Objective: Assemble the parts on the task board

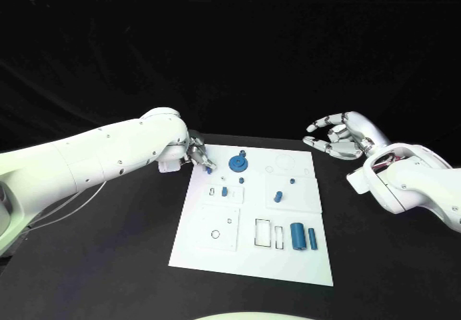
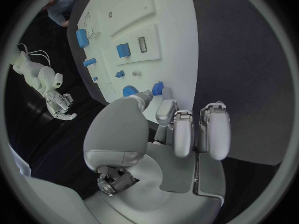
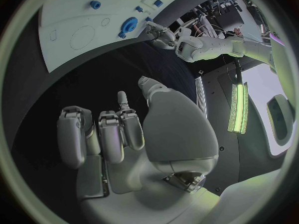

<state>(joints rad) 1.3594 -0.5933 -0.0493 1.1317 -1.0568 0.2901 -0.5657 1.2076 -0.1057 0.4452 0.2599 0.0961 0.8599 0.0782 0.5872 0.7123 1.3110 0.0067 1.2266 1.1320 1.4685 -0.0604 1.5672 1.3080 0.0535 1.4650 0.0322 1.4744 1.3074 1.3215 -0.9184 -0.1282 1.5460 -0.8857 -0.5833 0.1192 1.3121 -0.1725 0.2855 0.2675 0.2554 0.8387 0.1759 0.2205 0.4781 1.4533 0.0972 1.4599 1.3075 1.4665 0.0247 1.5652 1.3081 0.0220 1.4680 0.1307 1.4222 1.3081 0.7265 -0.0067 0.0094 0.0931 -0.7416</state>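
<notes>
Our left hand (image 2: 163, 134) is pinching a small blue part (image 1: 208, 170) at the board's (image 1: 288, 263) far corner, our right hand (image 1: 338, 137) is hovering empty, fingers apart, and several parts are lying unassembled.

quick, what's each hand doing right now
Left hand: pinching a small blue part at the task board's far left corner.
Right hand: open, holding nothing, off the board.

- You are looking at a robotics lab or test bench, not a home.
- A black table (image 1: 115, 267) stands against black surroundings, with a white task board (image 1: 252, 257) in its middle.
- Exposed cables (image 3: 212, 10) and a glowing green light strip (image 3: 237, 108) show nearby.
</notes>
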